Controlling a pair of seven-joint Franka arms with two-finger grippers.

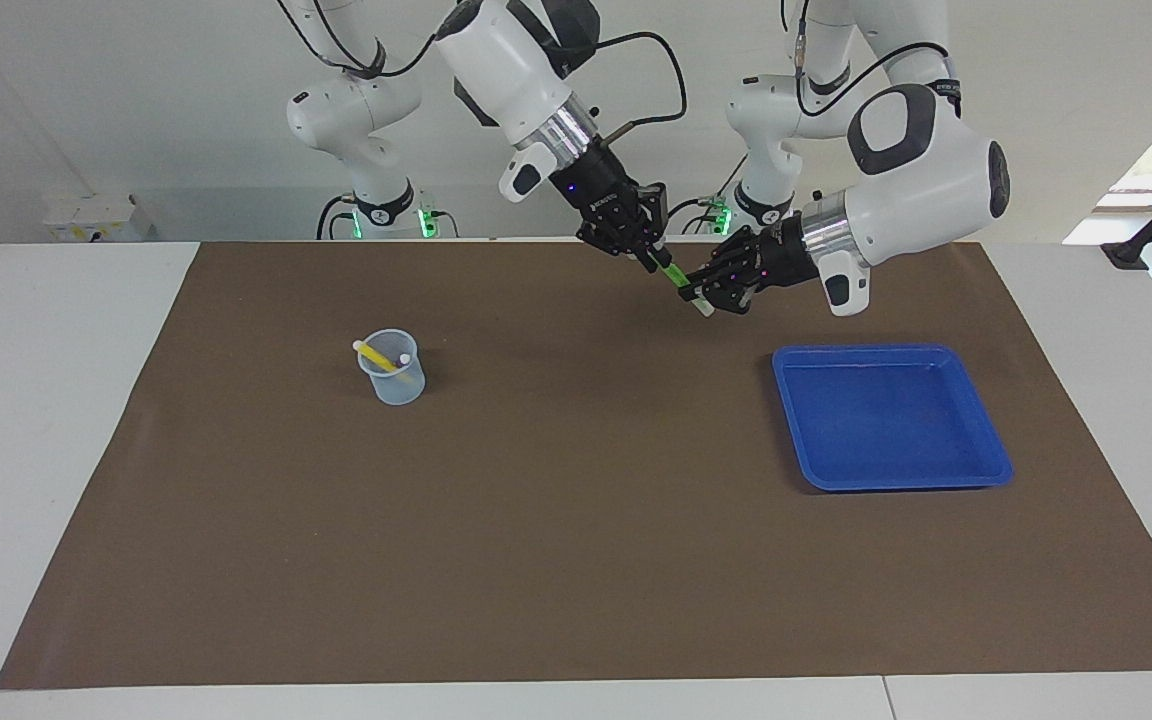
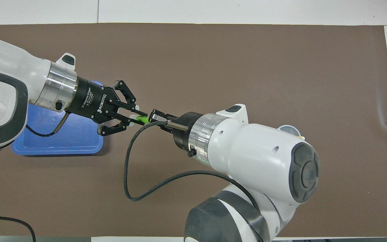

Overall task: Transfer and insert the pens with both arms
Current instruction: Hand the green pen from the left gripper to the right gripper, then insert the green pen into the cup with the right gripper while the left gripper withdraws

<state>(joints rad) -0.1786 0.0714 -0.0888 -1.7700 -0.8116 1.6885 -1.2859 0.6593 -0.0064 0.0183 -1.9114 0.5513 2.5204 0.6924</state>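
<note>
Two white arms, black-jointed

Silver wrist rings are followed by black grippers (image 2: pixel 139 116) (lettering, probably "ROBOTIQ", is printed white); a black cable (image 2: pixel 129 168) is looped alongside.

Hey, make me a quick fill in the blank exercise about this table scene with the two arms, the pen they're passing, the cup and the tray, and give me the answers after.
1. The pen held up between the right gripper and the left gripper is ____ in colour.
2. The clear cup holds a ____ pen.
3. The tray toward the left arm's end of the table is ____ in colour.
4. The tray holds ____ pens.

Missing words: green; yellow; blue; no
</note>
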